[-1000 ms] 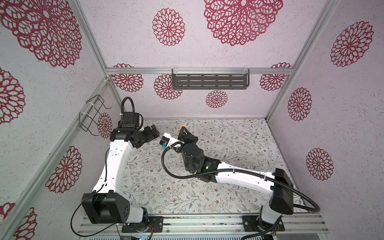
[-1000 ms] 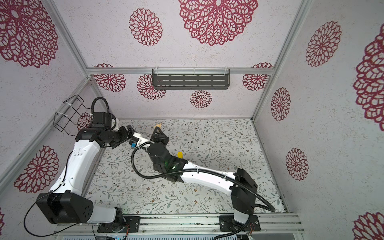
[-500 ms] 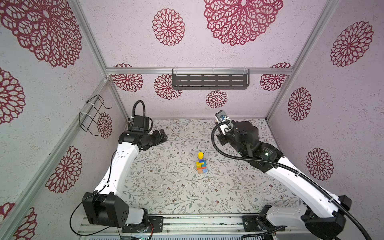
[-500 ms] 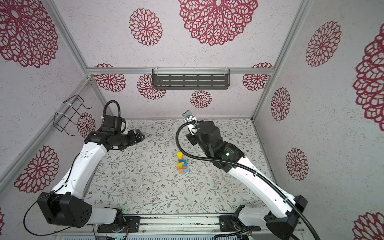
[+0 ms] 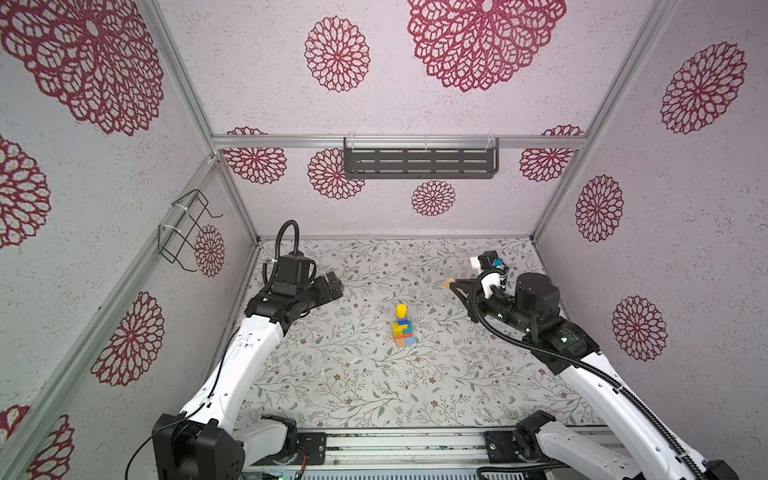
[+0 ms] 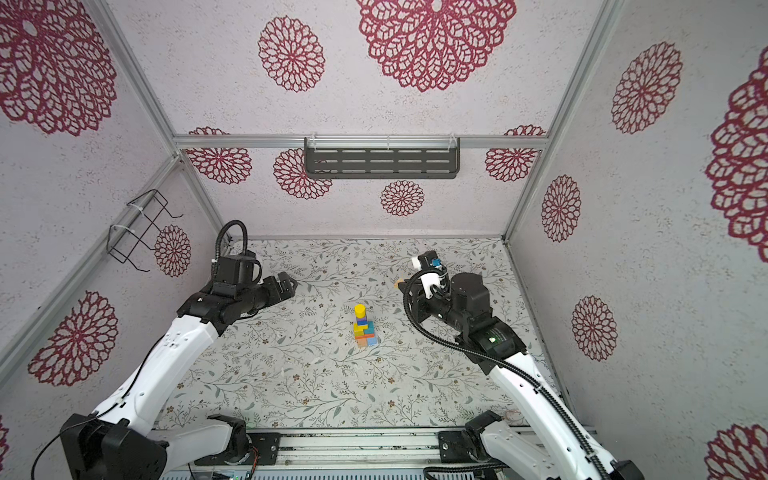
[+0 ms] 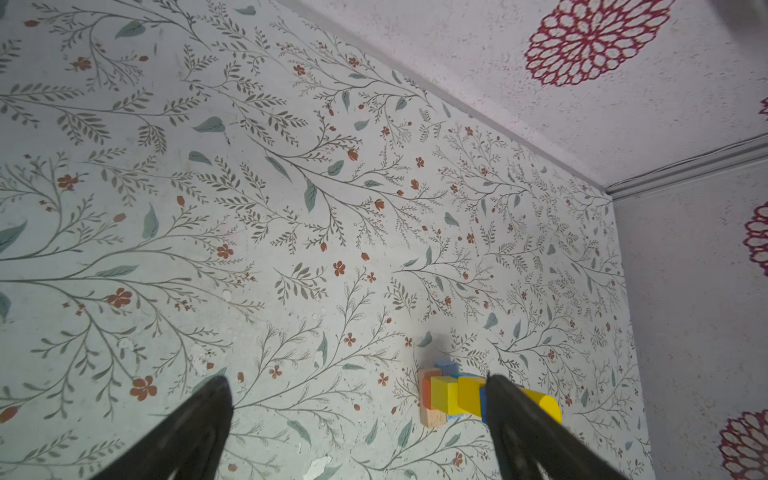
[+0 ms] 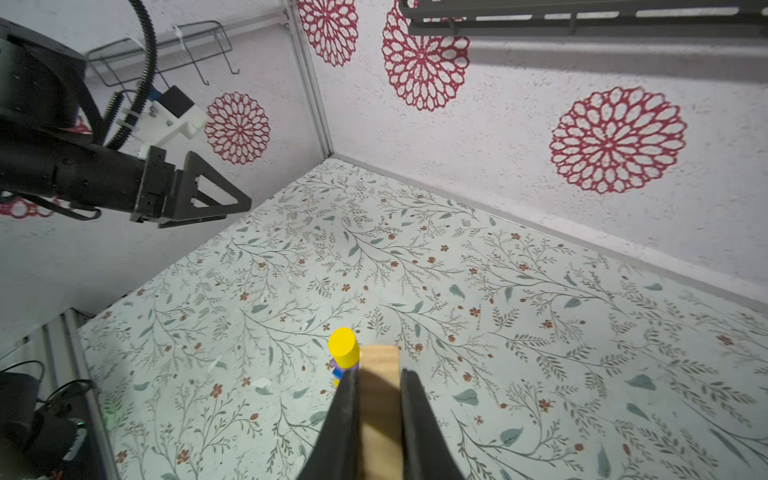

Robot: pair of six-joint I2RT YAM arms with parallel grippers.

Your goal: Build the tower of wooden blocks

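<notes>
The right wrist view shows the right gripper [image 8: 379,372] up close, its two black fingers [image 8: 347,415] squeezed tight on a bare wooden block [image 8: 380,357]. Just past it stands the wood block tower [image 8: 341,368], with a yellow cylinder [image 8: 343,347] on top. Farther off, the left gripper [image 8: 243,205] hangs over the flowery table [image 8: 540,332], and a wire basket [image 8: 166,45] sits on the wall behind it.

In the left wrist view the left gripper's fingers [image 7: 199,419] are spread wide apart with nothing between them. One finger hides part of the tower [image 7: 449,395].

In both top views the tower [image 5: 403,330] [image 6: 364,330] stands alone in the middle of the table. Its bottom blocks are tan, orange and light blue, then come yellow and teal ones, then a blue one under the cylinder. The two grippers are well apart from it, one on each side. On the far wall hangs a dark shelf [image 5: 419,164] with slots.
</notes>
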